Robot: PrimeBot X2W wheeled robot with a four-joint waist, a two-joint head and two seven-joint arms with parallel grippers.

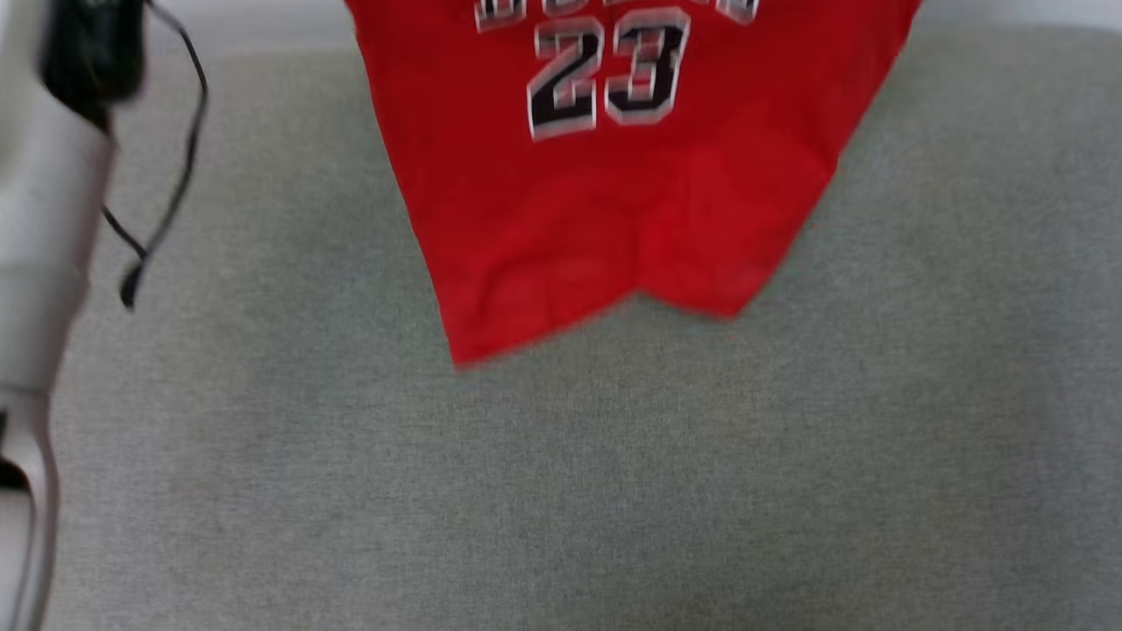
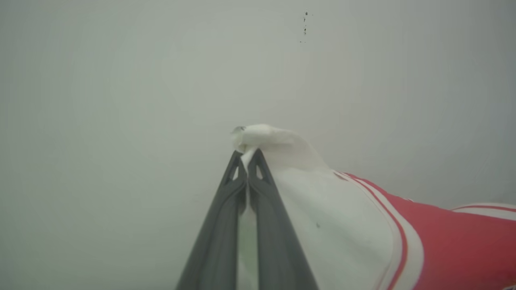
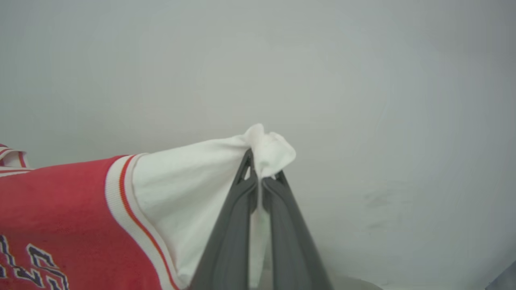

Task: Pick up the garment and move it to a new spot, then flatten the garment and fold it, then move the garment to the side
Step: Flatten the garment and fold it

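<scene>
Hanging red garment (image 1: 614,219), black "23"

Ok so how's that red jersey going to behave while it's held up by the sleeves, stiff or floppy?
Probably floppy: the red jersey hangs limp above the grey surface, hem rippled. Likely light: sleeve tips pinched in the left pincer and right pincer carry it all. It may swing when moved.
</scene>
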